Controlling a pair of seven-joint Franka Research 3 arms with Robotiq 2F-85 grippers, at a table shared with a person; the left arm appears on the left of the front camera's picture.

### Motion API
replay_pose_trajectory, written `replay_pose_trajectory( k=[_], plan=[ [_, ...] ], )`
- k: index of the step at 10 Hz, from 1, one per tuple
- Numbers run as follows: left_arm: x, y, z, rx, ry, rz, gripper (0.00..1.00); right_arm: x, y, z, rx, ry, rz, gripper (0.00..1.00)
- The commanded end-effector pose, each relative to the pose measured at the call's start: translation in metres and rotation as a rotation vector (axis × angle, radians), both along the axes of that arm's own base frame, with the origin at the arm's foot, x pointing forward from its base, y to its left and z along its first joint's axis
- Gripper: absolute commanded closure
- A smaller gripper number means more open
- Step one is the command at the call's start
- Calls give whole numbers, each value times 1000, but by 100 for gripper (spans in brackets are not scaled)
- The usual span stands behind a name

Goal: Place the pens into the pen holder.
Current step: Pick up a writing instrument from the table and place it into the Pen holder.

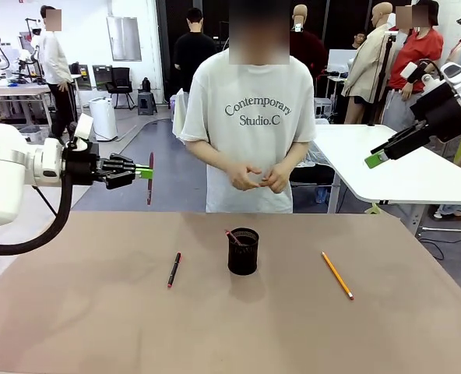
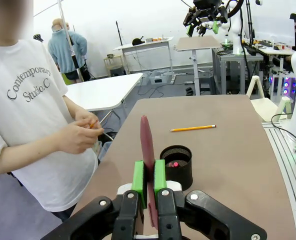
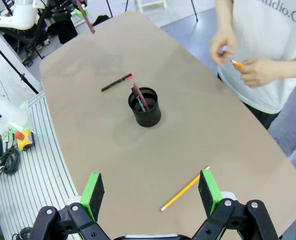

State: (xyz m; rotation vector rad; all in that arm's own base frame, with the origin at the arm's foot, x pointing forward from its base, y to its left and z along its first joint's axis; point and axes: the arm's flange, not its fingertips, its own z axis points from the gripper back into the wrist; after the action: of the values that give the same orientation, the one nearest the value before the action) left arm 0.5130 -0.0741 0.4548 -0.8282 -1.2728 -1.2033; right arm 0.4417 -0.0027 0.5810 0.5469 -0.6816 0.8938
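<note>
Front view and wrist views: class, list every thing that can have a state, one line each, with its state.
left gripper: shut on the brownish-pink pen, raised.
right gripper: open, empty, raised.
brownish-pink pen: gripped, roughly upright.
black pen: lying on the table.
yellow pencil: lying on the table.
pen holder: upright, pink-tipped pen leaning inside.

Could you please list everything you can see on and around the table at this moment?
pen holder: one, black mesh, middle of the table.
pink-tipped pen: one, dark, leaning inside the pen holder.
black pen: one, red tip, lying left of the pen holder.
pencil: one, yellow-orange, lying right of the pen holder.
brownish-pink pen: one, upright in the air, in the left gripper.
table: one, brown.
person's hands: two, together beyond the far edge, holding something small and orange.
left gripper: shut on the brownish-pink pen.
right gripper: open, empty, raised at the right.
</note>
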Motion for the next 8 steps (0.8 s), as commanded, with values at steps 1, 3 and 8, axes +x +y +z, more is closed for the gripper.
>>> replay_pose_trajectory(
  k=[1, 3, 8],
  plan=[
    [-1, 0, 2, -8, -3, 3, 100, 0, 1, 1, 9, -6, 4, 0],
    [-1, 0, 2, -8, -3, 3, 100, 0, 1, 1, 9, -6, 4, 0],
    [-1, 0, 2, -8, -3, 3, 100, 0, 1, 1, 9, -6, 4, 0]
  ],
)
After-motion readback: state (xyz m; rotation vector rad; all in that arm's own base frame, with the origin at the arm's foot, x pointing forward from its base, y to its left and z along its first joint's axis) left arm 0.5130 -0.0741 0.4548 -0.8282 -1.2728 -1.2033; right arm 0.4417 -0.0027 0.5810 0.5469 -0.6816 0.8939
